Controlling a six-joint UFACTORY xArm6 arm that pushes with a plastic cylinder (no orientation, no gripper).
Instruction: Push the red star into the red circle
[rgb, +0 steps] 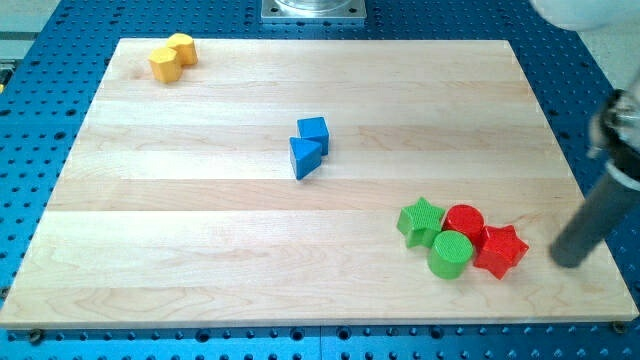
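Resting beside the red star

Standing at the view's lower right, my tip (567, 262) sits just right of the red star (500, 250), a small gap between them. It is a bare rod with nothing to open or close. The red star touches the red circle (464, 221) at its upper left and the green circle (450, 254). A green star (421, 221) adjoins both circles. Blue blocks sit mid-board, yellow ones at the top left.

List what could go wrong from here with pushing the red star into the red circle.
1. The red star already seems to touch the red circle and the green circle; a push from my tip, at the view's right, may scatter the cluster.
2. The green star beside the red circle could get shoved too.
3. The star lies near the board's bottom edge.
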